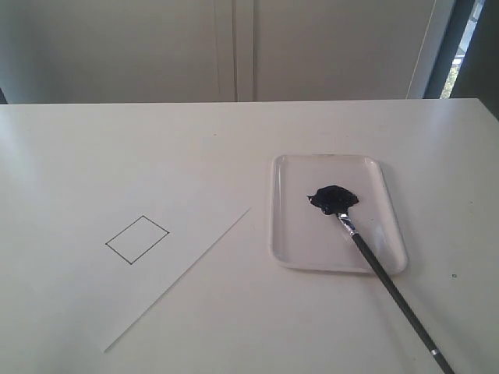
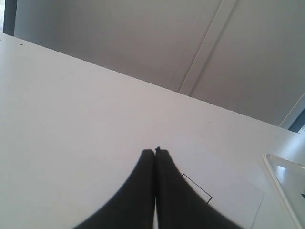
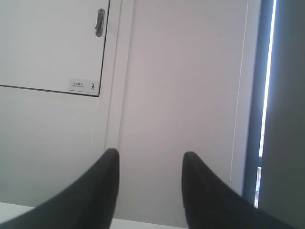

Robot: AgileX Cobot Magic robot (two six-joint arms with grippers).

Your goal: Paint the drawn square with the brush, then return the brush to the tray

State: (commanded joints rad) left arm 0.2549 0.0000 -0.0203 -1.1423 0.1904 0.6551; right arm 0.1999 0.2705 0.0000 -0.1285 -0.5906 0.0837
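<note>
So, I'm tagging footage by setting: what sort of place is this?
Likely an indoor office or lab: a white table, white cabinet doors with a handle, and a window.

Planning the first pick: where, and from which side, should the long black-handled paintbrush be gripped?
I'd grip the paintbrush by its black handle beyond the glossy white tray, clear of the paint-soaked bristles. Come from above with the open right gripper, jaws across the diagonal handle.

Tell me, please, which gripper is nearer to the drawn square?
Left. The left gripper, shut, is up above the table with the square partly in view; the right gripper, open, faces the wall, the square out of its view.
</note>
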